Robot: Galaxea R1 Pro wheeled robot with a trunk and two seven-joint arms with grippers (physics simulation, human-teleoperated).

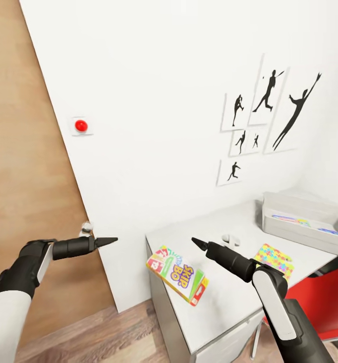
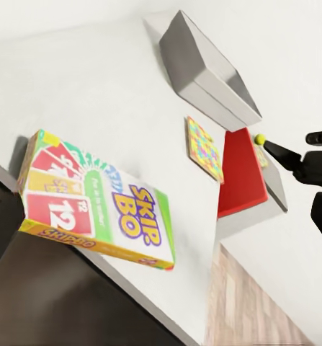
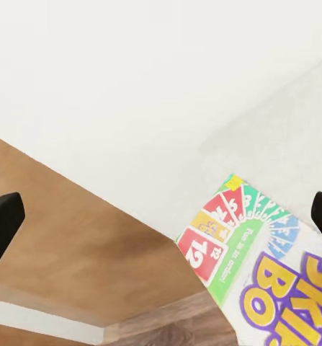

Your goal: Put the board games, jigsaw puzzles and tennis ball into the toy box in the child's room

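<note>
A yellow-red-green board game lies on the table's near left corner, partly over the edge. My right gripper hovers just above and behind it, open and holding nothing. Left of the table, in front of the wall, my left gripper is open and also holds nothing. One jigsaw puzzle lies flat near the toy box, which holds colourful flat items. The tennis ball rests on a grey surface beyond the chair.
A red chair stands at the table's right. A small white part of my right arm shows over the table. The white wall carries sports pictures and a red button. A wooden door is at the left, above the plank floor.
</note>
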